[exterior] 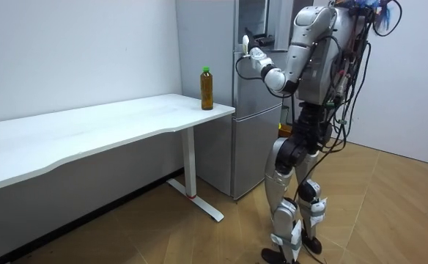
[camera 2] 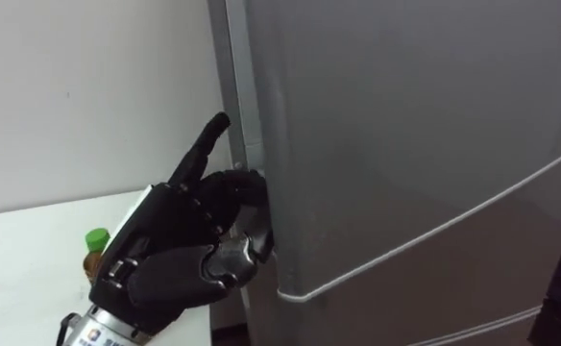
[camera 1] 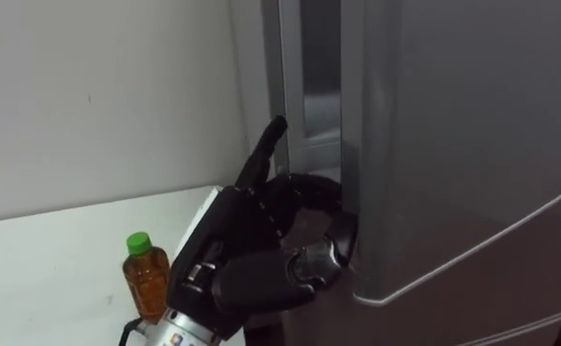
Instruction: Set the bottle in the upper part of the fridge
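While robot stands at fridge (exterior: 247,147), left hand (camera 1: 252,259): fingers curled round upper fridge door (camera 1: 473,144) edge, forefinger pointing up
bottle (camera 1: 146,277): upright on white table (camera 1: 50,259), lower left, green cap
bottle writing: too small to read

Head cams close on fridge (camera 1: 453,144); room cam farther off, fridge shared.

Nothing here can be read. The bottle (camera 1: 146,281) at the table (camera 1: 50,259) corner shows no readable label, the fridge door (camera 1: 453,144) bears no readable sign, and the print at the left hand (camera 1: 252,264) wrist is too small to read.
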You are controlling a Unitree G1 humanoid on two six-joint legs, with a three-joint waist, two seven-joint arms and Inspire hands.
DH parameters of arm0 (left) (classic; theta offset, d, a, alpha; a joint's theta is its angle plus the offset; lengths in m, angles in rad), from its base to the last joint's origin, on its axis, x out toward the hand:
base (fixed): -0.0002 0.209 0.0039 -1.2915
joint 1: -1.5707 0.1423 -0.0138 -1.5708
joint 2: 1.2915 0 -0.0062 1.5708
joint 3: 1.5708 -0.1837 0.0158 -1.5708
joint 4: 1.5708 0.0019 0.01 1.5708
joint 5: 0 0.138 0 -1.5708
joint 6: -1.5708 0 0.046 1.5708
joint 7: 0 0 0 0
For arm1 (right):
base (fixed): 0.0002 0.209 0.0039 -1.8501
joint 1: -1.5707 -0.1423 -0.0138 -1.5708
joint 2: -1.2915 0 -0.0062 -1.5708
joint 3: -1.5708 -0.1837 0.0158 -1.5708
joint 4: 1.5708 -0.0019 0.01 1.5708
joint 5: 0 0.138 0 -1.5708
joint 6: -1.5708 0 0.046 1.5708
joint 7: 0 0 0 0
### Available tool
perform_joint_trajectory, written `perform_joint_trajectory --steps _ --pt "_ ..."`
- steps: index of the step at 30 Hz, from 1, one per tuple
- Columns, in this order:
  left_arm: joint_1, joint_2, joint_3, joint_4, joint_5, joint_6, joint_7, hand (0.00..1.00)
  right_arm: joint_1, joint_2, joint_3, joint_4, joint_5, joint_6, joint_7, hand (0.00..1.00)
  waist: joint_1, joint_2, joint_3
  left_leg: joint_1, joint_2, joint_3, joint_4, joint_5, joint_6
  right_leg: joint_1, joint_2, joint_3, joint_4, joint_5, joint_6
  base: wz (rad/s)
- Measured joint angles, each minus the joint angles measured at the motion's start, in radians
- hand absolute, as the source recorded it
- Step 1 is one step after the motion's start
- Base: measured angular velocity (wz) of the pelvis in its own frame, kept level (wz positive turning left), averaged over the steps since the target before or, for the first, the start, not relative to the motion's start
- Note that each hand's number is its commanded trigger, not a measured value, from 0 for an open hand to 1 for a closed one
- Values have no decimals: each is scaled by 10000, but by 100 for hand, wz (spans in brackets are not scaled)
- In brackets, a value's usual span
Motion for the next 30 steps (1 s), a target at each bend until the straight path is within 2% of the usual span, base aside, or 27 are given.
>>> perform_joint_trajectory --steps 8,11,13,14,15,16,19,25,30 --pt "-20 12 -1058 0 12 -84 -533 0 -65 -12 -161 19 137 -95 52 0 -631 7 4 29 13 372 -5 -33 121 -48 -28 63 -52 234 47 -17" --pt "-42 123 -1524 1 40 164 -931 0 -119 -47 -197 18 258 -120 102 0 -855 84 19 27 50 564 -12 -33 120 -189 -6 205 -49 254 30 -19" --pt "-84 239 -1929 65 73 537 -1218 0 -110 -130 -183 17 664 -144 109 0 -1093 198 49 21 69 626 -19 -35 119 -261 12 275 -47 271 18 -13" --pt "-95 258 -2040 82 79 599 -1287 0 -105 -154 -182 18 748 -149 109 0 -1135 232 38 22 81 682 -32 -35 117 -321 19 310 -23 273 16 -21" --pt "-143 283 -2180 100 78 749 -1366 0 -107 -194 -182 18 888 -152 109 0 -1147 288 70 48 119 849 -73 -33 107 -372 50 407 -32 295 -15 -33" --pt "-230 363 -2330 138 83 841 -1525 0 -84 -205 -183 17 1039 -154 111 0 -1186 314 65 33 143 913 -87 -34 76 -448 94 527 -26 304 -29 -32" --pt "-472 408 -2528 236 97 971 -1752 0 -98 -215 -176 8 1272 -155 122 0 -1385 351 56 65 212 1113 -114 -23 19 -553 171 634 -145 326 -75 -19" --pt "-948 392 -2620 465 91 1225 -2181 0 -52 -250 -121 -27 1481 -155 23 0 -1507 405 44 187 364 1540 -102 -120 -155 -655 360 1095 -185 299 -167 -25" --pt "-1068 352 -2620 562 92 1369 -2164 0 3 -293 -123 -11 1811 -133 -22 0 -1632 421 36 226 461 1726 -102 -178 -258 -659 444 1106 -191 263 -227 -9"
